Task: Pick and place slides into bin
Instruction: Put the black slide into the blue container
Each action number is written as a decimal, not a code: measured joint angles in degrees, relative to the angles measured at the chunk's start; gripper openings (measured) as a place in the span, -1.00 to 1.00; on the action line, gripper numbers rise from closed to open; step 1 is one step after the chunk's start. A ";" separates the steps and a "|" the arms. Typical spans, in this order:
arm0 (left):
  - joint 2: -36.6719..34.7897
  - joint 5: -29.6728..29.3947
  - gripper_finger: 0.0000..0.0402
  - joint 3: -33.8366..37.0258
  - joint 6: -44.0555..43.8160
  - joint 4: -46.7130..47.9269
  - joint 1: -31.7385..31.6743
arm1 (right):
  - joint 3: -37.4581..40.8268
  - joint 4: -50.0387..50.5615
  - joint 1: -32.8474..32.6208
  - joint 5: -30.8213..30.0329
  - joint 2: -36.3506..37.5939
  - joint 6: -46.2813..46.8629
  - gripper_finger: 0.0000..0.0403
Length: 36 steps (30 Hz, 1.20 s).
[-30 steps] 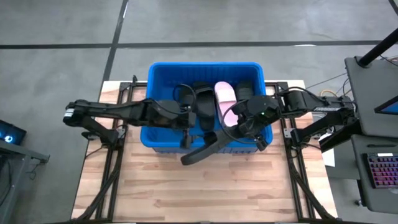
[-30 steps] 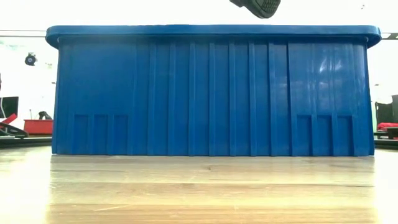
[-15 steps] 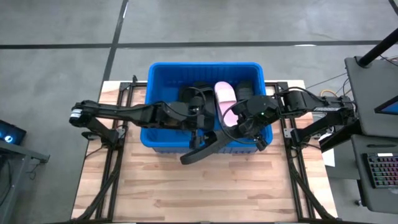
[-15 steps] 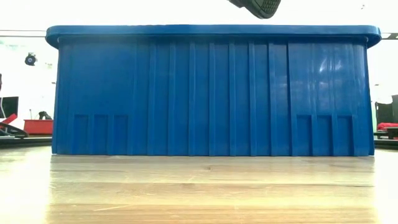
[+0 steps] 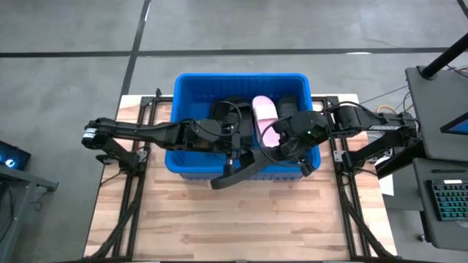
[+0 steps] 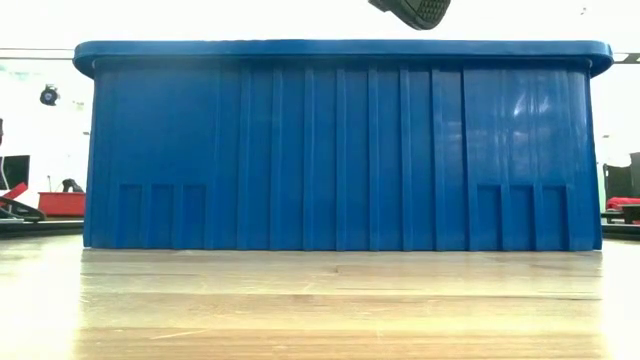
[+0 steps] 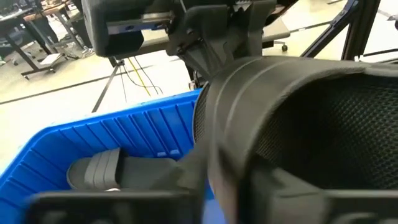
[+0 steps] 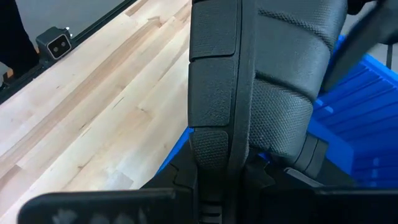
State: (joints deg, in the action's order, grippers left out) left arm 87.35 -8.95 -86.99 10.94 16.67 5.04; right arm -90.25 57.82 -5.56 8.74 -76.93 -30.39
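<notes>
I see the right gripper (image 5: 281,157) clamped on a black slide (image 5: 238,172) hanging over the blue bin's (image 5: 189,169) near wall; the left gripper (image 5: 232,150) seems pinched on that slide too.

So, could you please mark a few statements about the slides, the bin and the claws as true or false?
1. A pale pink slide lies inside the blue bin. True.
2. The right claw grips a black slide that juts out over the bin's near wall. True.
3. The left claw waits at the table's edge, away from the bin. False: it reaches over the bin, right at the black slide.
4. The bin lies tipped on its side. False: it stands upright on the wooden table.
</notes>
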 joint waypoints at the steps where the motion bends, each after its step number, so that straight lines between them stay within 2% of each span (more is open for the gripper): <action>1: 0.00 0.02 -0.84 -0.15 0.01 -0.05 0.00 | -0.02 -0.05 0.00 -0.03 0.03 0.19 -0.76; 3: 0.00 -0.02 -0.95 -0.38 0.00 -0.01 -0.02 | -0.06 -0.12 0.00 -0.11 0.07 1.01 -0.76; 6: -0.02 -0.20 -0.98 -0.79 0.60 0.46 -0.10 | -0.06 -0.26 -0.04 -2.40 0.07 3.49 -0.74; 12: -1.76 -3.41 -0.99 -1.80 2.87 3.55 -0.35 | -0.06 -1.08 -0.04 -12.39 0.00 11.12 -0.34; 18: -5.96 -8.22 -1.00 -2.57 5.39 11.85 -0.44 | -0.16 -1.20 -0.04 -18.51 0.33 11.91 -0.06; 22: -8.77 -17.47 -1.00 -2.40 6.07 17.62 -0.59 | -0.02 0.39 0.00 -22.91 0.48 11.98 -0.01; 26: -9.69 -32.95 -1.00 -0.80 7.84 23.83 -0.91 | -0.01 0.71 -0.02 -25.80 0.48 12.02 0.00; 28: -9.08 -38.56 -1.00 0.61 8.64 24.92 -1.65 | -0.01 0.56 -0.02 -26.11 0.48 12.17 0.00; 36: -6.75 -47.86 -1.00 10.76 9.02 25.92 -7.60 | -0.01 0.31 -0.02 -29.44 0.64 20.04 0.01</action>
State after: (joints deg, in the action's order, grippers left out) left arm 80.60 -56.81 -76.23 19.97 42.58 -2.56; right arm -90.26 58.13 -5.58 -20.70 -76.29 -10.35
